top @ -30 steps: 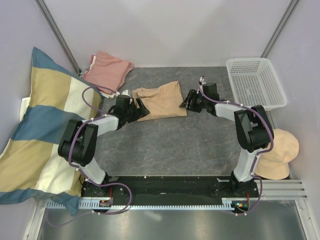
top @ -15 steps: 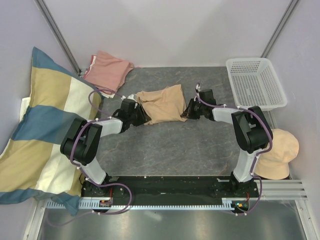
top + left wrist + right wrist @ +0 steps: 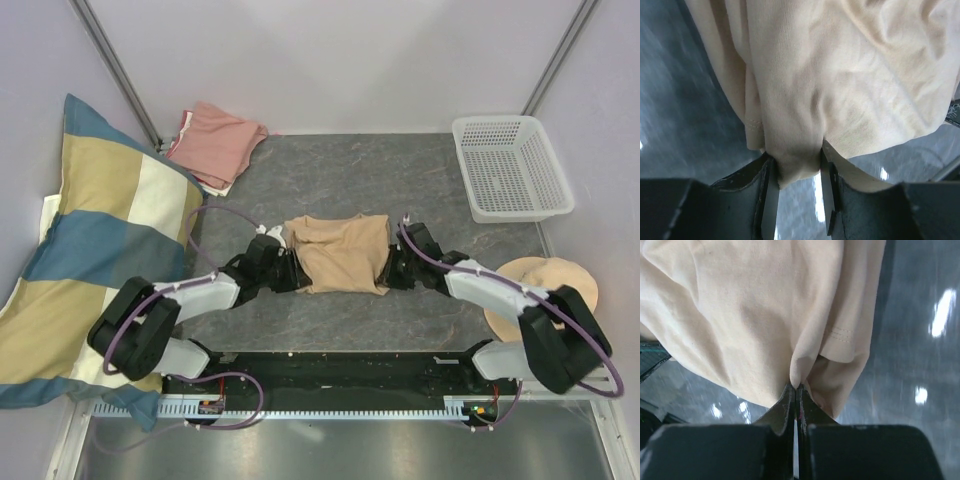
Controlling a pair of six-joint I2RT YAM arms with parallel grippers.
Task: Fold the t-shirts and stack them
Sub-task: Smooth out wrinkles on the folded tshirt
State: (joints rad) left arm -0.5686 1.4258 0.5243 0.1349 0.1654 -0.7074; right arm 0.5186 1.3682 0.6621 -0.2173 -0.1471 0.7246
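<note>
A tan t-shirt (image 3: pixel 342 254) lies bunched between my two grippers near the middle of the table. My left gripper (image 3: pixel 289 270) (image 3: pixel 796 170) pinches a thick fold of its left edge, with tan cloth (image 3: pixel 830 75) filling the space between the jaws. On the other side my right gripper (image 3: pixel 393 268) (image 3: pixel 796 387) is shut tight on a thin fold of the right edge, where the tan cloth (image 3: pixel 755 310) hangs ahead of the fingertips. A salmon-pink t-shirt (image 3: pixel 215 142) lies folded at the back left corner, away from both grippers.
A big blue, yellow and cream striped pillow (image 3: pixel 85 250) leans along the left side. A white plastic basket (image 3: pixel 510 165) stands at the back right. A round beige hat (image 3: pixel 545 290) sits at the right edge behind my right arm.
Both grippers closed on the tan t-shirt's side edges and pulled it toward the near edge of the table. Both arms swung back with it.
</note>
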